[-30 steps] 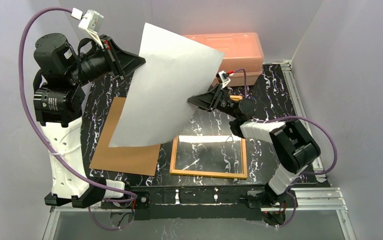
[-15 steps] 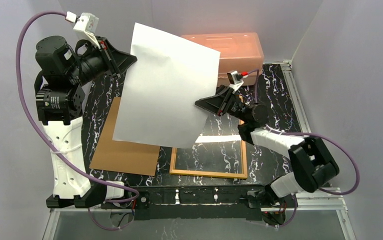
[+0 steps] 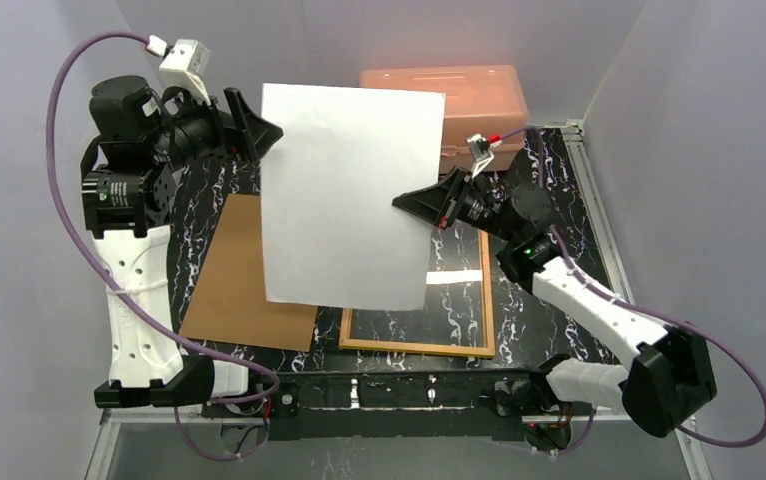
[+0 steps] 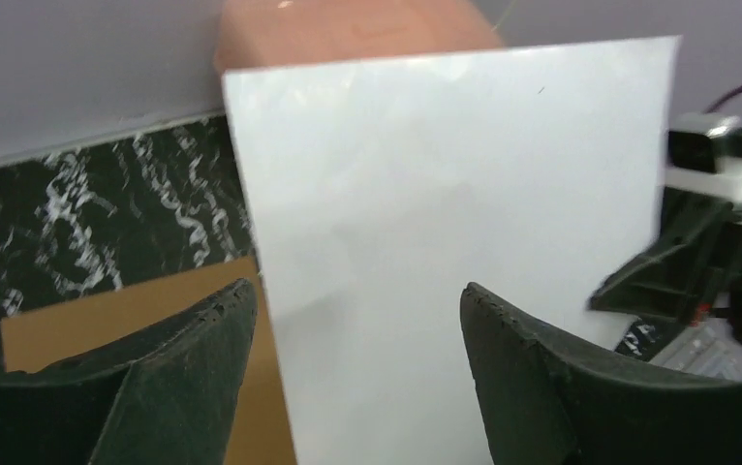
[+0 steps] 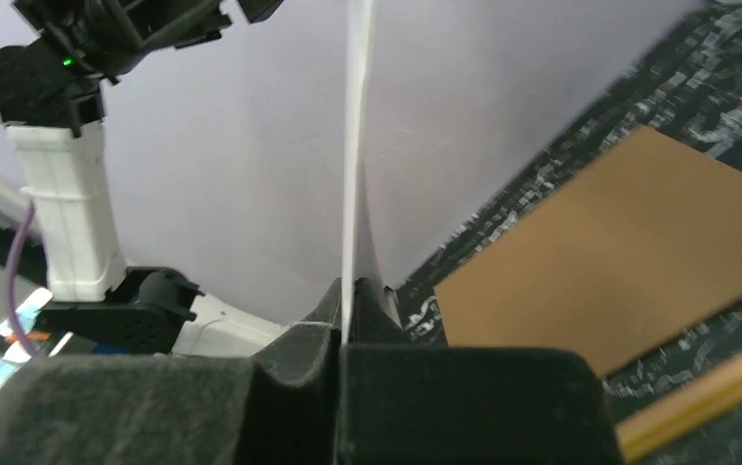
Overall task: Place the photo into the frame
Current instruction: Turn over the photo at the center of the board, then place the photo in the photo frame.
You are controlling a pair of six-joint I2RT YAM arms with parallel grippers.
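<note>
Photo [image 3: 349,195] pinched aloft by right pincer [image 3: 401,203], left pincer [image 3: 271,130] spread beside it; covering part of frame [image 3: 414,348], brown board [image 3: 229,290]; pink box [image 3: 459,85] far.

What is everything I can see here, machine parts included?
White rectangular photo sheet: one, blank white side showing, held up above the table.
Thin rectangular picture frame: one, yellow-orange border, flat on the table, partly behind the sheet.
Flat fibreboard panel: one, brown, on the table left of the frame.
Lidded plastic box: one, salmon-pink, far edge.
Marbled table: one, black with white veins.
Robot arms: two, black and white, purple cables, at the near edge.
Left claw: one, black, open, by the sheet's left edge.
Right claw: one, black, shut on the sheet's right edge.
</note>
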